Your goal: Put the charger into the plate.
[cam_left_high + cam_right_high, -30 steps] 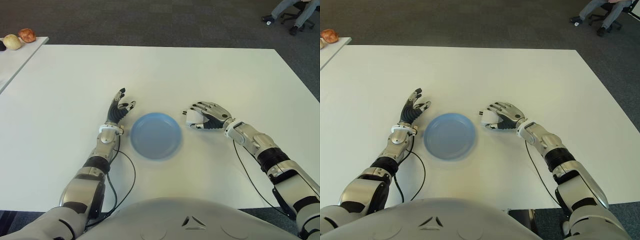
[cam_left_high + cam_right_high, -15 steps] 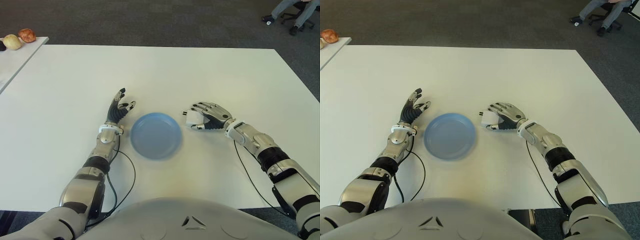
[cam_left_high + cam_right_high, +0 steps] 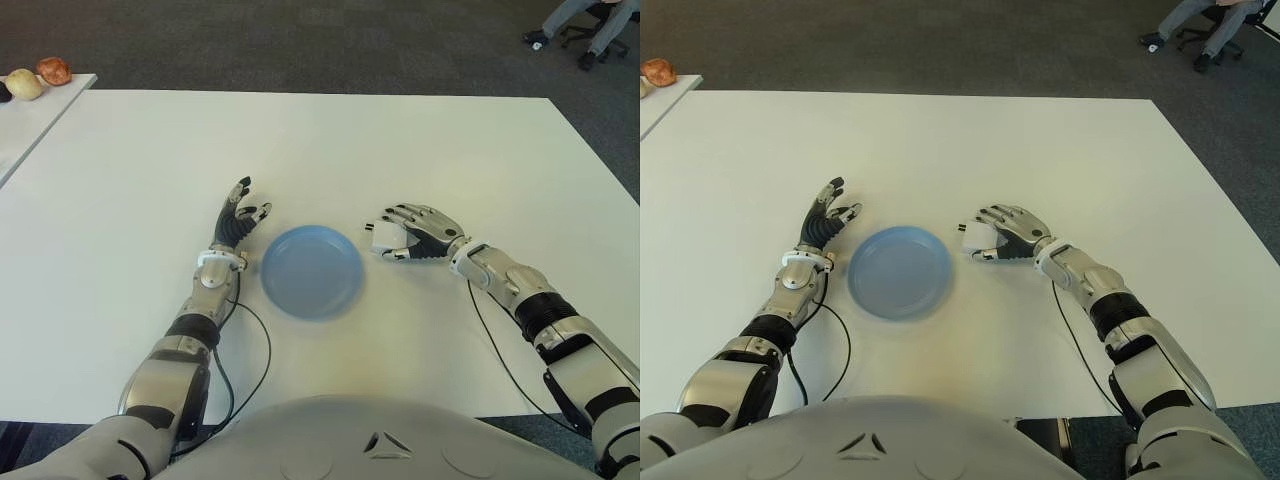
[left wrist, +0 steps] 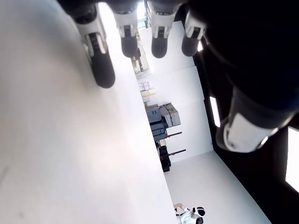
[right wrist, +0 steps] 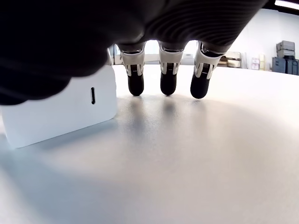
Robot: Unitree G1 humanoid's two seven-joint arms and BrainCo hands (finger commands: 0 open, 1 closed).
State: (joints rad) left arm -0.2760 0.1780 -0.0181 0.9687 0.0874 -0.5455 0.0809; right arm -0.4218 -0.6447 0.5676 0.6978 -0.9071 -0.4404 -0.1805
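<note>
Charger [image 3: 383, 236] work begins with our left hand [image 3: 238, 218], idle left of the blue plate [image 3: 312, 270], fingers spread and empty. Right of the plate, the white block sits on the tabletop [image 3: 400, 140] under our right hand [image 3: 418, 232], whose fingers [image 5: 166, 74] arch over it, not yet clamped. We judge it light, rigid and smooth; pinch its flat sides.

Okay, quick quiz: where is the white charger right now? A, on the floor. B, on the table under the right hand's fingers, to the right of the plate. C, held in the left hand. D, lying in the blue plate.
B: the white charger sits on the table under the right hand, beside the blue plate, which holds nothing; the left hand is open and holds nothing.
</note>
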